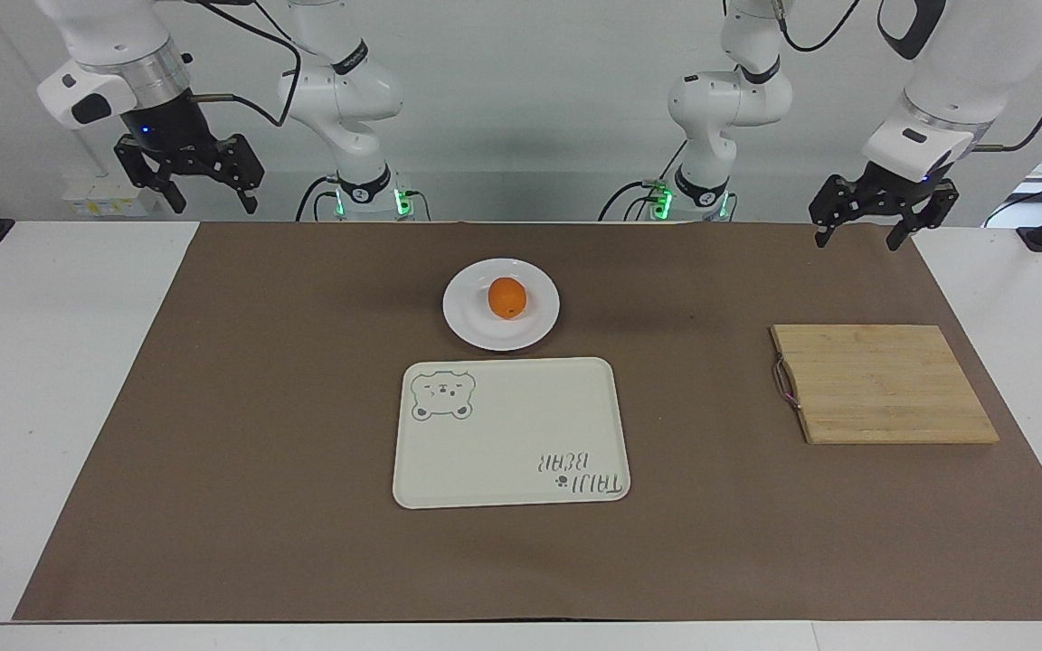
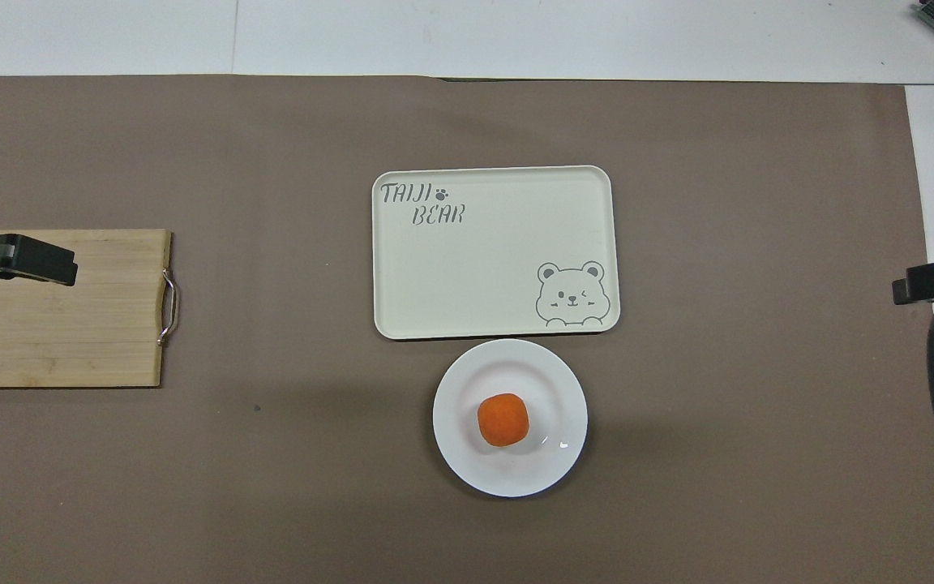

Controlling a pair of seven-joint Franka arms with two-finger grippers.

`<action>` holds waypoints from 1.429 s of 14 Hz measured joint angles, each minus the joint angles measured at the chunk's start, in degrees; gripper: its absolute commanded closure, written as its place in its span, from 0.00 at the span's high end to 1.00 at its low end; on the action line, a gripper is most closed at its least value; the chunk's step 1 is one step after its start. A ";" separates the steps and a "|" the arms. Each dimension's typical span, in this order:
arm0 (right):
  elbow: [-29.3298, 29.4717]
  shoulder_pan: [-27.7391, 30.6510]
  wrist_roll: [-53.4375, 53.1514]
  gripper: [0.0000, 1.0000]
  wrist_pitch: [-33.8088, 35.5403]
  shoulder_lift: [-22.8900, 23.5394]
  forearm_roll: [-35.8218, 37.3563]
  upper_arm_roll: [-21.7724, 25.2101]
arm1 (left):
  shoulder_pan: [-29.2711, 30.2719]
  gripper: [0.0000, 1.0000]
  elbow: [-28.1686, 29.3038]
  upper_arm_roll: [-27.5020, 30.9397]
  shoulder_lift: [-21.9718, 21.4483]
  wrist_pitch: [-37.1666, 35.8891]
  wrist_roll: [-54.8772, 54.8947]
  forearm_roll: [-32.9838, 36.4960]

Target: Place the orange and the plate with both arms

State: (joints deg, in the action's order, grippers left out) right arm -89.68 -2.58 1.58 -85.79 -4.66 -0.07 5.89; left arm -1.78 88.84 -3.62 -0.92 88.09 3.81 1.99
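Facing view | orange (image 1: 507, 297) seen resting on plate (image 1: 501, 305), plate set on desk just nearer the robots than tray (image 1: 511, 432) | left gripper (image 1: 863, 233) raised wide, empty, near the board (image 1: 883, 383) end | right gripper (image 1: 210, 192) raised wide, empty | nothing gripped; both placements judged pending.

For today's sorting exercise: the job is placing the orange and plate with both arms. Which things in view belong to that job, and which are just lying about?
Belong to the job:
orange, sitting on the plate
plate
left gripper, open, raised
right gripper, open, raised

Just lying about:
bear tray
wooden cutting board
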 measured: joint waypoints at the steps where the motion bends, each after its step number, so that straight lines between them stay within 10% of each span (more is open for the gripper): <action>1: 0.00 0.00 0.00 1.00 0.00 0.00 0.00 0.00 | 0.00 1.00 0.00 0.00 0.00 0.00 0.00 0.00; 20: -1.15 -0.51 0.00 1.00 -2.87 0.14 -4.39 -1.15 | 0.00 1.00 0.00 0.00 0.00 0.00 0.00 0.00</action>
State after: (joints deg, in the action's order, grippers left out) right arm -90.83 -3.09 1.58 -88.66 -4.52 -4.46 4.73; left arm -1.78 88.84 -3.62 -0.92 88.08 3.81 1.99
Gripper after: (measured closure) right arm 0.000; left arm 0.000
